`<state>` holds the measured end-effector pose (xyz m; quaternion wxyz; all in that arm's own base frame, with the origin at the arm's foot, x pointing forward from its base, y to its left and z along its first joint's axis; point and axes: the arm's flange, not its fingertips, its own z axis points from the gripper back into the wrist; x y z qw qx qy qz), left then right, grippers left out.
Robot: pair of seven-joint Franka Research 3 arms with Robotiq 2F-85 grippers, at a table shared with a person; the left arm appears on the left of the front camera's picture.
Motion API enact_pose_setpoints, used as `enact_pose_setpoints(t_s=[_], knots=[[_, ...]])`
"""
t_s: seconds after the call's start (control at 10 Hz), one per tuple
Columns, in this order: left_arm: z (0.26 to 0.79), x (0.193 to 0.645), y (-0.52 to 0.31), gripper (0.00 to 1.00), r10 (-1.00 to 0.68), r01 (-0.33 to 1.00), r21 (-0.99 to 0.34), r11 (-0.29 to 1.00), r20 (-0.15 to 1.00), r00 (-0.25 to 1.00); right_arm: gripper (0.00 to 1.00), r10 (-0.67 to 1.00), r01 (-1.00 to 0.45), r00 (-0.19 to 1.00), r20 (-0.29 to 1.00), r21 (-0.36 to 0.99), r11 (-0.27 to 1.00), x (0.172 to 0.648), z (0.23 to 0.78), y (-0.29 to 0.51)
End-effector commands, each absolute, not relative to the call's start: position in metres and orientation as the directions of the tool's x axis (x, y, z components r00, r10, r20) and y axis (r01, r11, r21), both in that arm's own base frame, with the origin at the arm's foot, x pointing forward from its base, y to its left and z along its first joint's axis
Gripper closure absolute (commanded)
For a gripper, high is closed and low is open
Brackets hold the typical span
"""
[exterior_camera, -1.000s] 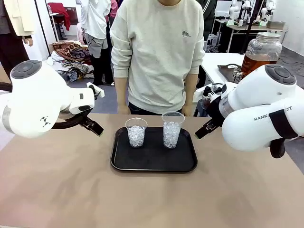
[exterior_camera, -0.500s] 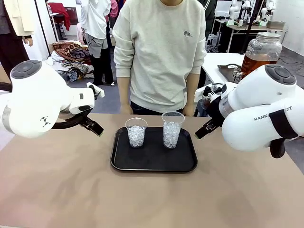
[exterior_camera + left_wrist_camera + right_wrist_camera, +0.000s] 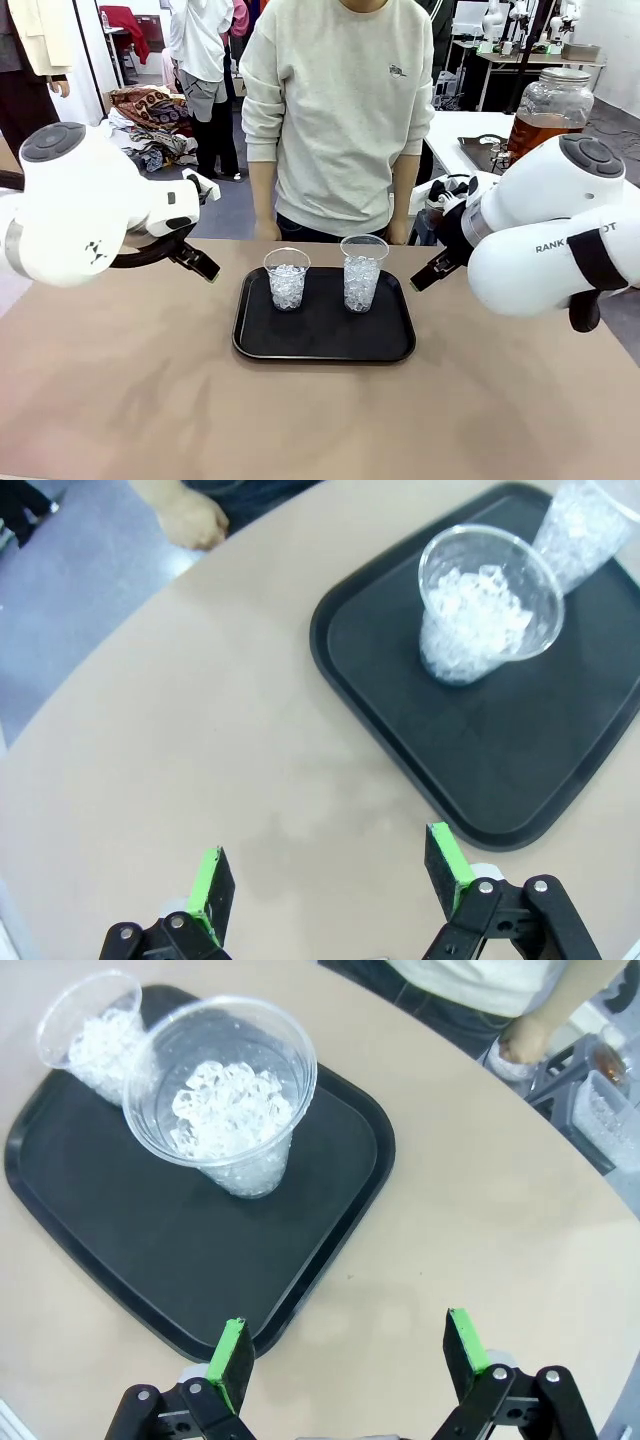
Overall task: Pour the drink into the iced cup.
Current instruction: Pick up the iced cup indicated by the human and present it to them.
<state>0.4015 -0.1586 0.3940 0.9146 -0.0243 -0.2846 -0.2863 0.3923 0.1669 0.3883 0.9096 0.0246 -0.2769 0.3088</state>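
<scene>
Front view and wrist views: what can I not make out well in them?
1. Front view: left gripper, seen edge-on; jaws not readable there.
2. Front view: right gripper, seen edge-on.
3. Front view: jar of drink, base behind the right arm.
4. Left wrist view: far cup, rim cut off by the top edge.

Tan desk [image 3: 120, 400], smooth top, straight far edge. Black tray [image 3: 325, 345] with rounded corners and raised rim lies flat at desk middle, nearer far side. Person in pale grey sweatshirt [image 3: 335, 110] stands just behind far edge, facing tray, arms hanging. Behind, left: heap of patterned clothes [image 3: 150, 115], second person in white top [image 3: 200, 40]. Behind, right: white table [image 3: 455, 130].
</scene>
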Motion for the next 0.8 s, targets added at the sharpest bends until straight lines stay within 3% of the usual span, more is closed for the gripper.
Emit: enact_pose_setpoints(t_s=[0.0,0.2,0.7], knots=[[0.424,0.404,-0.154,0.00,-0.489,0.538,0.082,0.839,0.548,0.679,0.00,0.496,-0.569,0.690,0.527,-0.029,0.822,0.395,0.423,0.158],[0.444,0.406,-0.148,0.00,-0.456,0.525,0.040,0.850,0.554,0.697,0.00,0.433,-0.553,0.732,0.526,0.089,0.828,0.396,0.448,0.145],[0.467,0.410,-0.115,0.00,-0.229,0.471,-0.358,0.806,0.545,0.807,0.00,0.244,-0.471,0.840,0.485,0.428,0.772,0.401,0.478,0.101]])
